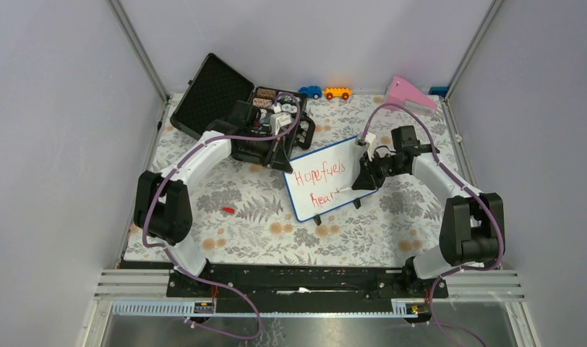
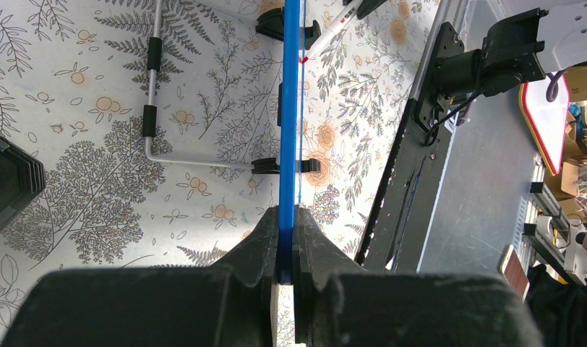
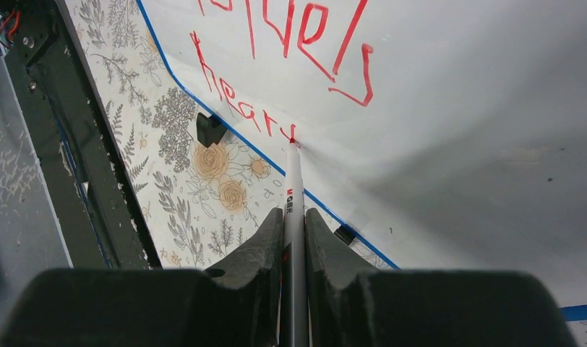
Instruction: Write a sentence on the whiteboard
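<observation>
The whiteboard (image 1: 335,153) stands tilted on its feet in the middle of the flowered worktop (image 1: 233,210); the left hand (image 2: 285,249) is clamped on its blue edge near the upper left corner; the right hand (image 3: 294,228) is clamped on a marker (image 3: 294,177), whose red tip touches the board at the end of the second line of the sentence (image 1: 321,177); an open black case (image 1: 211,97) lies behind.

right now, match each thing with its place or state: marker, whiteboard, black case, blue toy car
1 marker
2 whiteboard
3 black case
4 blue toy car

a lid open, far left
b edge clamped in left jaws
c by the back wall
d clamped in right jaws, tip on the writing surface

Pairs: 1-d, 2-b, 3-a, 4-c
</observation>
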